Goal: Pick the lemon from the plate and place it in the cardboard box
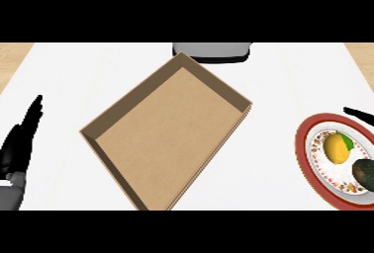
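At the right edge of the frame the plate is cut off, so its far side does not show. A dark green thing on it runs out of frame too, and it is an avocado. Just above the plate only a thin black tip of the right hand enters from the right edge; its fingers cannot be judged. At the top centre, a grey and black object is cut off.
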Action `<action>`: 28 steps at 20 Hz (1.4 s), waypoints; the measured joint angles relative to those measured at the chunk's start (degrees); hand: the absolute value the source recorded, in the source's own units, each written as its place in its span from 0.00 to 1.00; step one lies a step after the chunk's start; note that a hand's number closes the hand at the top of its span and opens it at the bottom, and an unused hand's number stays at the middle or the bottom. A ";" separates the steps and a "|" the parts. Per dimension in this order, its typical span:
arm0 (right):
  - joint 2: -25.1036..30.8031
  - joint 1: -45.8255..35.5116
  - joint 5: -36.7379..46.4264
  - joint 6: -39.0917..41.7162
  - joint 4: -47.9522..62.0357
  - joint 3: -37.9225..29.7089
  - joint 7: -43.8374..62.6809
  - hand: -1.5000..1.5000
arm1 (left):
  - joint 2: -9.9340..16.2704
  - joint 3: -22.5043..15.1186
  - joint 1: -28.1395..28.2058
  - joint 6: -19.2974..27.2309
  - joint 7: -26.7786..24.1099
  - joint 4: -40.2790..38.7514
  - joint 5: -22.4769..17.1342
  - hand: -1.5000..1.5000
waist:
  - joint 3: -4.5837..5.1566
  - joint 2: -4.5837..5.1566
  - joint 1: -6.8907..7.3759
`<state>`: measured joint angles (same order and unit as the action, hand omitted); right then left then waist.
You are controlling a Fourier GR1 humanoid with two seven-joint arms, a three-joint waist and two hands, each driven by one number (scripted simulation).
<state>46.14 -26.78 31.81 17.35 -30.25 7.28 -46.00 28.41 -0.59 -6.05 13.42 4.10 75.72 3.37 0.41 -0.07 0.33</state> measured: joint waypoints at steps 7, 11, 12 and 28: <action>-0.96 1.16 0.02 0.93 -2.49 -1.40 -0.85 0.00 | -1.11 1.40 1.18 -0.78 0.00 1.16 1.60 0.50 | 0.10 -0.11 -0.22; -0.58 3.05 -1.18 2.03 -6.97 -1.91 -0.88 0.00 | -1.99 1.92 0.45 -1.09 0.02 -0.06 2.38 0.50 | 0.01 -0.13 -0.52; -0.68 4.08 -1.61 2.27 -8.81 -1.98 -0.40 0.00 | -1.79 2.44 1.44 -1.26 -0.41 0.53 2.25 0.50 | 0.03 -0.18 -0.55; -4.96 8.73 2.67 5.07 -18.54 -2.03 10.90 1.00 | -4.38 4.70 1.49 -3.21 -0.06 1.44 5.46 0.50 | 0.15 -0.17 -0.28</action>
<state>41.18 -18.04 34.48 22.42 -48.79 5.25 -35.10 24.03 4.11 -4.56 10.21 4.05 77.16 8.82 0.55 -0.25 0.05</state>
